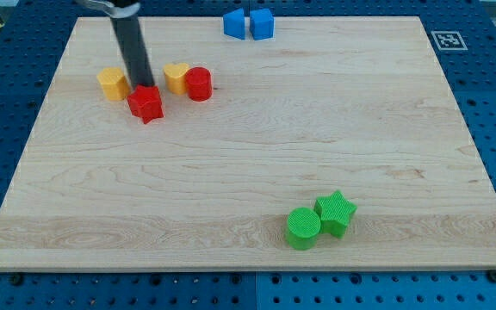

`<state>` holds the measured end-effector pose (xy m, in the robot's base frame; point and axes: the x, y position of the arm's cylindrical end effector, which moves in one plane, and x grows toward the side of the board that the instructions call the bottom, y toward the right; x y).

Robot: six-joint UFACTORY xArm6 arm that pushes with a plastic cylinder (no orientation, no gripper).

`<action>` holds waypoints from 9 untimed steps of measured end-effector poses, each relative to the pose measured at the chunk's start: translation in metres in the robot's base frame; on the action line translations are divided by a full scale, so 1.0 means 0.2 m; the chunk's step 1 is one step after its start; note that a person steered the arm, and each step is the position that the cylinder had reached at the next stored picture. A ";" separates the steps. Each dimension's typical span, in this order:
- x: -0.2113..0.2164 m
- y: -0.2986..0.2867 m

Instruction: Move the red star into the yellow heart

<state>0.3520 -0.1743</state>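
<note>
Nearest the view's bottom sit a green cylinder (pixel 302 228) and green star (pixel 336 213), touching. Farther up at left, the red star (pixel 145 104), no clear long axis, lies just left of the yellow heart (pixel 176 77). My tip (pixel 144 85), a bare rod with no claw, touches the star's top edge.

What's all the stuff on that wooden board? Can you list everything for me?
red star: one, red, upper left, just below my tip
yellow heart: one, yellow, right of the star, touching the red cylinder
red cylinder: one, red, right of the heart
yellow block: one, yellow, left of the rod, shape unclear
blue blocks: two, blue, top edge, side by side
green cylinder: one, green, lower right
green star: one, green, touching the green cylinder
wooden board: one, light wood
my tip: one dark rod, at the red star's top edge
</note>
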 end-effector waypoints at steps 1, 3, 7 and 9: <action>0.06 -0.02; 0.31 0.00; 0.42 0.34; 0.31 0.36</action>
<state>0.4136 -0.1024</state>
